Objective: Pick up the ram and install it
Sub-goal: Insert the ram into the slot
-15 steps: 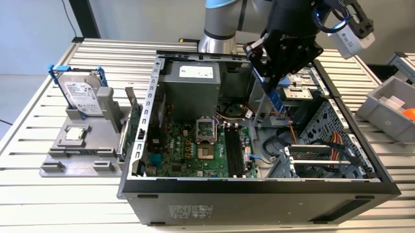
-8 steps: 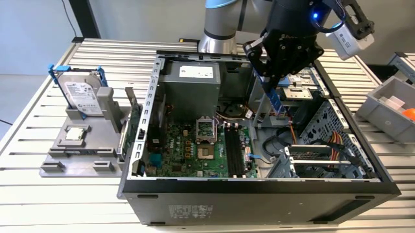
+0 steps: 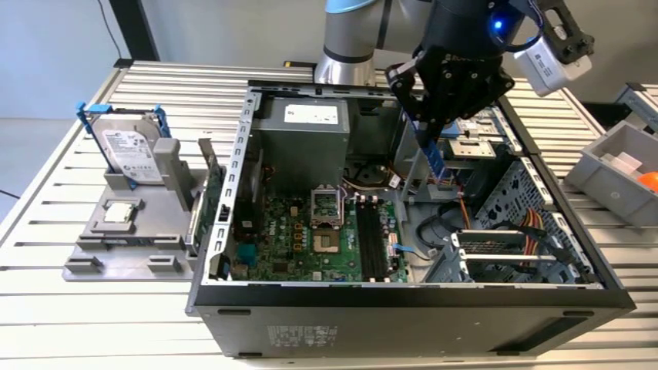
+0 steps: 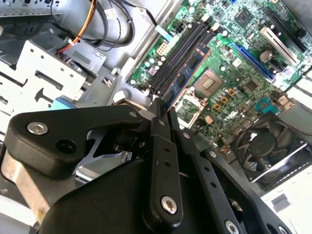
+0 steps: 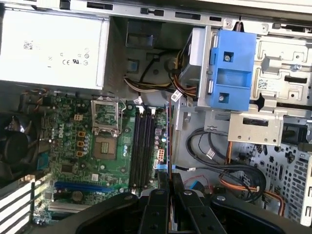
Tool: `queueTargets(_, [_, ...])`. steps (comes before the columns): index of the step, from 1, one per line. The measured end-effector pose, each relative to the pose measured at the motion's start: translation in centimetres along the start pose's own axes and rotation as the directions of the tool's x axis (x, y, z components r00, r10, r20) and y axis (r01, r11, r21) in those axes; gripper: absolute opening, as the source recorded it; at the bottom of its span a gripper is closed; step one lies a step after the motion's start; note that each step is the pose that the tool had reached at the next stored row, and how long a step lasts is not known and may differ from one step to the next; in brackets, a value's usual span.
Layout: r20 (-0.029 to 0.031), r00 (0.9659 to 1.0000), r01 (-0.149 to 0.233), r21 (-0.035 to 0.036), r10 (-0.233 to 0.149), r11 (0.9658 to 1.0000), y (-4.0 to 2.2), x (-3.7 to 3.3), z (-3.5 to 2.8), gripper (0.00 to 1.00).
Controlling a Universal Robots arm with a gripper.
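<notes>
Above the open computer case (image 3: pixel 411 297), the gripper (image 3: pixel 430 123) hangs with its black fingers (image 3: pixel 403 83) drawn together on the ram (image 3: pixel 433 158), a thin blue stick held level and on edge. Its middle is pinched between the fingers and its ends stick out on either side, clear of the motherboard (image 3: pixel 308 239). In the exterior view the stick sits over the case's back half, toward the exterior view's right of the grey power supply (image 3: pixel 308 135). In the second wrist view the fingers (image 4: pixel 163 161) meet on the stick (image 4: pixel 187 73), which runs out from them over the long black memory slots (image 4: pixel 178 56), with the processor socket (image 4: pixel 207 83) just beside it. In the first wrist view the stick (image 5: pixel 169 141) shows as a thin edge just beside the slots (image 5: pixel 142 146), near the blue bracket (image 5: pixel 231 68).
</notes>
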State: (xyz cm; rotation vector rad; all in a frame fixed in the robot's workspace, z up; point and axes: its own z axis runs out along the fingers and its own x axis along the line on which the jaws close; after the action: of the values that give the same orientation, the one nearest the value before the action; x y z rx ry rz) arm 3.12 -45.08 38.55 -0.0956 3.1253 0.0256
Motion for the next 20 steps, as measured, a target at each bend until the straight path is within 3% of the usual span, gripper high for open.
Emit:
queueTargets(9, [0.0007,0.9991,-0.041,0.0005,0.041,0.9991,0.00,0.04,0.01,0.00])
queueTargets(20, [0.0016,0.9950,-0.100,0.0015,0.100,0.9950,0.00,0.06,0.06,0.00])
